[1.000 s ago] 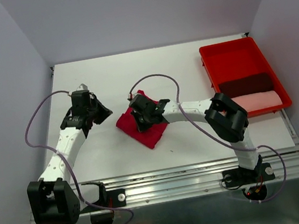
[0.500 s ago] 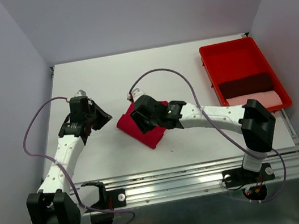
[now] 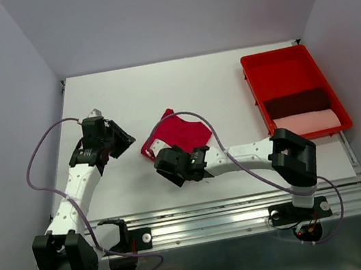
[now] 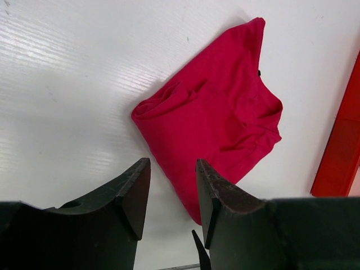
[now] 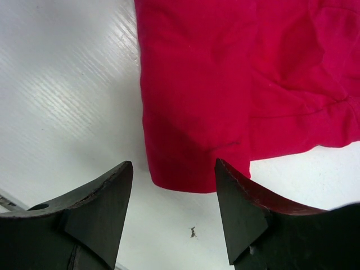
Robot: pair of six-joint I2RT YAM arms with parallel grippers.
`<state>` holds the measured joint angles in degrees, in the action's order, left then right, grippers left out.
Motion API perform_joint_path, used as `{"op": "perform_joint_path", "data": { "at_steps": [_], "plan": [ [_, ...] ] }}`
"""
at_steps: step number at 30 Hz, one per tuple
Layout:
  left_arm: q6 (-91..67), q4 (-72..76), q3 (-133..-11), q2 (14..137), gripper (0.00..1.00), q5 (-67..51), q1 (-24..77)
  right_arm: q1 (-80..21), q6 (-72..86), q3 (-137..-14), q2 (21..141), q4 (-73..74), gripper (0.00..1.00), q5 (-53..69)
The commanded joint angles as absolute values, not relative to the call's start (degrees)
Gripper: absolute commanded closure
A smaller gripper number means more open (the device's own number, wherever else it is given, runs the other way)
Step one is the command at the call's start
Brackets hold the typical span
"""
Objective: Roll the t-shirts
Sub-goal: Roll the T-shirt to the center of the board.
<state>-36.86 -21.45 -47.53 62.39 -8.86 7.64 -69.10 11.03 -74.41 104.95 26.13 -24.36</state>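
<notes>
Well right of the crumpled crimson t-shirt (image 3: 178,130), a red tray (image 3: 281,54) holds a dark maroon t-shirt (image 3: 296,102) and a pale pink t-shirt (image 3: 310,121). The left gripper (image 4: 171,169), half-parted, sits left of the crimson t-shirt. The right gripper (image 5: 173,166), wide apart, hangs at its near edge, and both grippers are empty.

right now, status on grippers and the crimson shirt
Left gripper open, empty. Right gripper open, empty. Crimson t-shirt loosely folded, not rolled, not held. Red tray off right, clear.

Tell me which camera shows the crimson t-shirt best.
Left wrist: nearly the whole crimson t-shirt lies bunched in view, folds clear. Top external shows it small and distant; right wrist shows only a cropped part.
</notes>
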Motion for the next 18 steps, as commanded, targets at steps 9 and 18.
{"op": "perform_joint_path", "data": {
  "at_steps": [9, 18],
  "plan": [
    [-35.9, -20.9, -45.9, 62.1, 0.51, -9.7, 7.0, -70.2, 8.4, -74.6, 110.2, 22.5, 0.35, -27.3],
    [-37.6, -18.2, -42.2, 62.6, 0.5, -12.2, 7.0, -70.2, 9.8, -73.3, 114.1, 18.8, 0.82, -28.7]
  ]
}}
